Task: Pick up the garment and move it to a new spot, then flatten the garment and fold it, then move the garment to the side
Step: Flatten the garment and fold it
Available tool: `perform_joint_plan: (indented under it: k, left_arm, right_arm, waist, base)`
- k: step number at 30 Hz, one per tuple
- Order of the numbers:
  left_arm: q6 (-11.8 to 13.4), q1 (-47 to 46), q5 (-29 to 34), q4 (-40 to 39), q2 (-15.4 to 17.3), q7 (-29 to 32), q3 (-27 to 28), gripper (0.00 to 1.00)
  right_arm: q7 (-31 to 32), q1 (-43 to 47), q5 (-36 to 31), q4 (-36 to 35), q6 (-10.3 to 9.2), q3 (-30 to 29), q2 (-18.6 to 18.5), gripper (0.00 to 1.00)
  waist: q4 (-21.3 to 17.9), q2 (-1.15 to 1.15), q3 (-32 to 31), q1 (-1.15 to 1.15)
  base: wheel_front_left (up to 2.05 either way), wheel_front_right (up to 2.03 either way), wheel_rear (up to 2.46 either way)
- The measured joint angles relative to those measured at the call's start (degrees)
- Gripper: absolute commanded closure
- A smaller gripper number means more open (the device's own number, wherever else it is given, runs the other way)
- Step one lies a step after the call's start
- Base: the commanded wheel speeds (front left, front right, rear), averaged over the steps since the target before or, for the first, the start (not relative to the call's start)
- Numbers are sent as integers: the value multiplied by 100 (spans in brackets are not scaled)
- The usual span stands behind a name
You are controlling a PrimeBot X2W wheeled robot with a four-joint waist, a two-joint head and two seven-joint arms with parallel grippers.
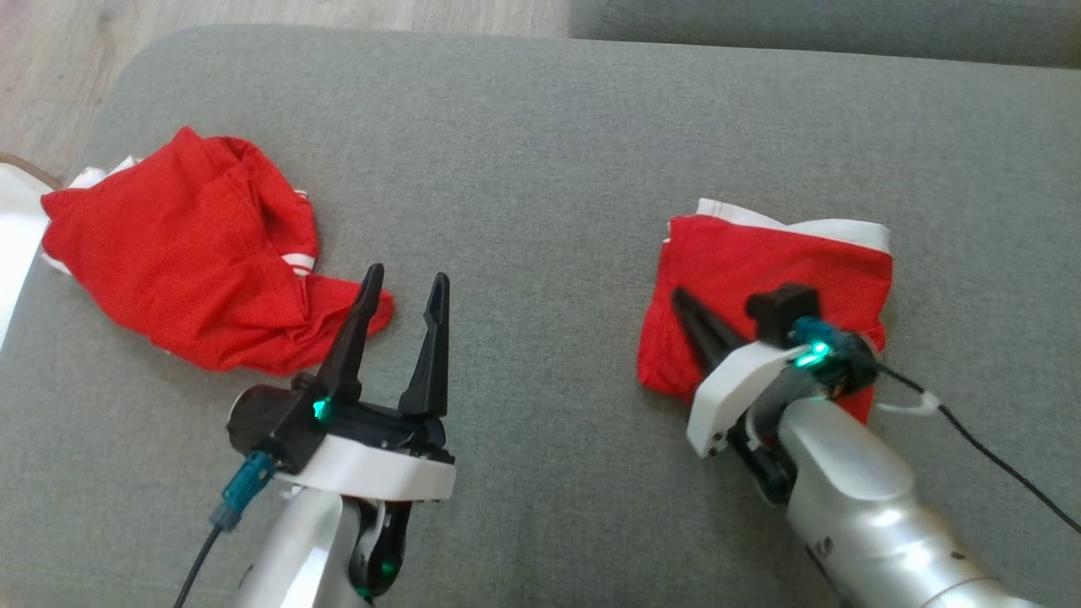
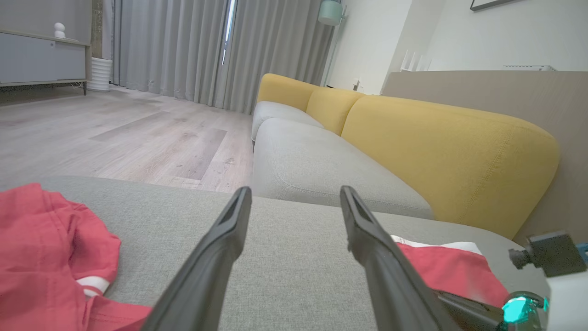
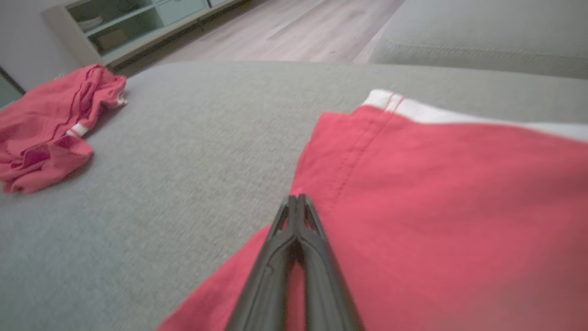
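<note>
A folded red garment (image 1: 760, 270) with a white band along its far edge lies on the right of the grey cushion (image 1: 540, 152). My right gripper (image 1: 680, 297) is shut, its fingers lying low across the cloth's left part with the tips near its left edge. In the right wrist view the gripper (image 3: 296, 198) has no cloth pinched between its closed tips, over the same garment (image 3: 436, 207). A crumpled red garment (image 1: 194, 253) lies at the left. My left gripper (image 1: 405, 283) stands open and empty just right of its nearest corner, tips apart over bare cushion (image 2: 294, 193).
A white cloth (image 1: 13, 245) hangs at the cushion's left edge. Wood floor (image 1: 253, 13) lies beyond the far edge. A yellow sofa back (image 2: 436, 147) and a second grey seat (image 2: 312, 161) stand behind. A black cable (image 1: 996, 460) trails from my right wrist.
</note>
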Motion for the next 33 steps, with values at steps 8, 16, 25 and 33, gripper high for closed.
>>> perform_joint_plan:
  k: [8, 16, 25, 33]
  left_arm:
    - [0, 11, 3, 16, 0, 0, 146, 0]
    - [0, 21, 82, -4, 0, 0, 270, 0]
    - [0, 70, 152, -68, 0, 0, 379, 0]
    - [0, 262, 212, -69, 1, 0, 416, 0]
  right_arm:
    - [0, -14, 470, 170, 0, 584, 10, 100]
    - [-268, -118, 278, -231, 0, -627, -25, 100]
    - [-272, 1206, -1071, -2380, 0, -2806, -67, 100]
    - [-272, 2177, -1162, -3259, 0, -3100, 42, 0]
  waist:
    - [-180, 0, -55, 0]
    - [-616, 0, -209, 0]
    - [-1178, 0, -412, 0]
    - [-1539, 0, -546, 0]
  base:
    - [0, 0, 0]
    - [0, 0, 0]
    - [0, 0, 0]
    - [0, 0, 0]
